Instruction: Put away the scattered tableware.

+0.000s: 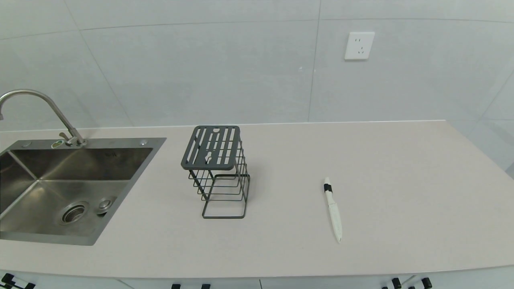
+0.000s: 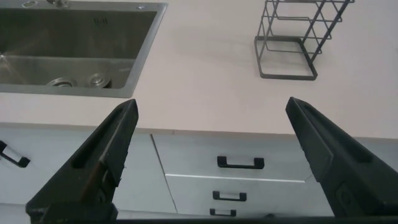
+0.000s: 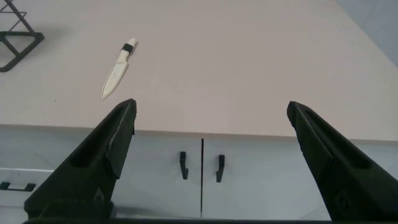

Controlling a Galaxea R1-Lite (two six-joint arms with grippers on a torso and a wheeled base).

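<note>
Though the small sticker [image 1: 57,144] on the sink [image 1: 120,142] rim is too tiny to read, the white knife [image 1: 333,209] is plain. It lies on the bench [image 1: 401,180], right of the wire rack [image 1: 217,172] and well apart. Left fingers [image 2: 102,158] and right fingers [image 3: 99,158] — both spread wide, holding nothing — hang just off the bench's near edge.

a slim white knife [image 1: 333,208] lies flat on the pale counter [image 1: 401,180], with a black band near its far end and its pointed end toward the front edge, angled slightly to the right. well apart to its left stands a dark wire rack [image 1: 217,168], upright, with a slotted plate on top.
</note>
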